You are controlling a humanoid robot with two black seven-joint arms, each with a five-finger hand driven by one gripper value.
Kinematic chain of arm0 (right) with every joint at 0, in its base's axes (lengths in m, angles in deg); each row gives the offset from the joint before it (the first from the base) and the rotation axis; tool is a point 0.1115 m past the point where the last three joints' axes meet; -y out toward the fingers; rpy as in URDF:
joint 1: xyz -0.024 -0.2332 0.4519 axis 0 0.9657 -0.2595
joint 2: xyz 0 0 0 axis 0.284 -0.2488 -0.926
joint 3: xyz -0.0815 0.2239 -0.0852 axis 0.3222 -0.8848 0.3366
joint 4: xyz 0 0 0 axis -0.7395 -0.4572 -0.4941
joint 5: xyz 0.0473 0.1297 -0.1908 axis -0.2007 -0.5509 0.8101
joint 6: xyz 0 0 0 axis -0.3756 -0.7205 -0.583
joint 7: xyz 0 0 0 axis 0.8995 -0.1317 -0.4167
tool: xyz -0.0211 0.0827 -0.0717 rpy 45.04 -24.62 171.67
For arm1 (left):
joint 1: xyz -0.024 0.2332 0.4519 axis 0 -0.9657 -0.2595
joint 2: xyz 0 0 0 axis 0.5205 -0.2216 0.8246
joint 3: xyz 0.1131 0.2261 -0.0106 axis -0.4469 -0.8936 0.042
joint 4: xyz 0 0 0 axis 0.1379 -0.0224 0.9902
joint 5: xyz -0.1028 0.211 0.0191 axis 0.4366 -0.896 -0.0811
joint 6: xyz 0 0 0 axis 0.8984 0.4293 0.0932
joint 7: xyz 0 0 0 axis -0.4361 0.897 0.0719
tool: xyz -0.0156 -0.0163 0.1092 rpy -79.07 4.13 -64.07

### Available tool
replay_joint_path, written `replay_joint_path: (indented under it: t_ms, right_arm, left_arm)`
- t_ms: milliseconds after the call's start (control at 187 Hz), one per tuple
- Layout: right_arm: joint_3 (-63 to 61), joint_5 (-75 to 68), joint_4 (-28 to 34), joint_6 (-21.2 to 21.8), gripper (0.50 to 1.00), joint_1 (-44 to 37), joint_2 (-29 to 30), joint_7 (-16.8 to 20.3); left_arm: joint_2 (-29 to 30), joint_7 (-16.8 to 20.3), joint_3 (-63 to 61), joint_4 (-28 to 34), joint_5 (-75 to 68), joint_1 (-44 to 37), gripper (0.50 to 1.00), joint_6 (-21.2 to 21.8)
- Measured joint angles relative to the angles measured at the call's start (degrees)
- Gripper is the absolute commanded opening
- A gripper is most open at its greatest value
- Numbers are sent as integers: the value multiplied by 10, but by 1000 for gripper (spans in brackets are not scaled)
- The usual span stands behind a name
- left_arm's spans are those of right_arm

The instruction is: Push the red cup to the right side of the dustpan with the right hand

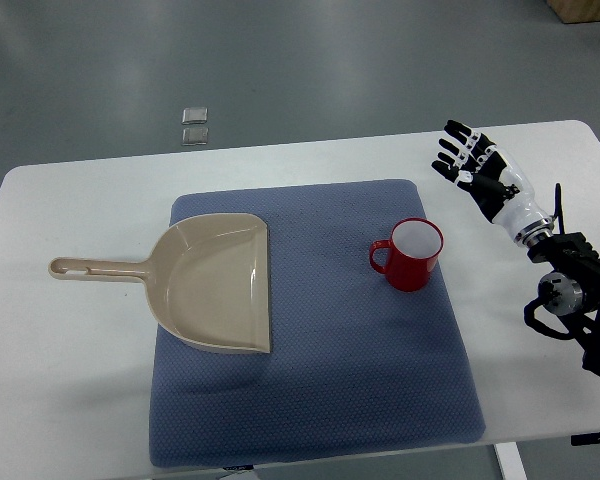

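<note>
Right hand hung over the white table at the far right, arm entering from the right edge; fingers were spread and extended, holding nothing, pointing away from the robot and slightly toward the cup. No left hand was in view. The hand sat apart from the red cup, beyond it and to its right, with bare table and the mat edge between them. The cup stood upright on the blue mat, right of centre, its handle turned left toward the dustpan. The dustpan lay on the mat's left part, open mouth facing right toward the cup, handle stretching left onto the table. The cup already stood right of the dustpan, well apart from it. Risks, as judged: a push landing high on the rim would likely tip the cup rather than slide it, and the textured mat probably adds drag that makes tipping easier. A push off-centre, or one catching the handle, could spin the cup and send it off line. Too long a stroke leftward might drive the cup into the dustpan mouth or shove the dustpan itself. Two small clear squares lay on the floor beyond the table, out of play.
</note>
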Motion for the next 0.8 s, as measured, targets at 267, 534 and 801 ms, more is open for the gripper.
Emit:
replay_joint_path:
  t_ms: [267, 534, 801]
  right_arm:
    - [3, 2, 1, 2, 926, 2, 3, 0]
    - [5, 2, 1, 27, 926, 4, -7, 0]
    - [4, 4, 1, 91, 924, 11, -24, 0]
  left_arm:
    - [0, 0, 0, 0, 0, 0, 1000, 0]
    - [0, 0, 0, 0, 0, 0, 1000, 0]
    - [0, 0, 0, 0, 0, 0, 1000, 0]
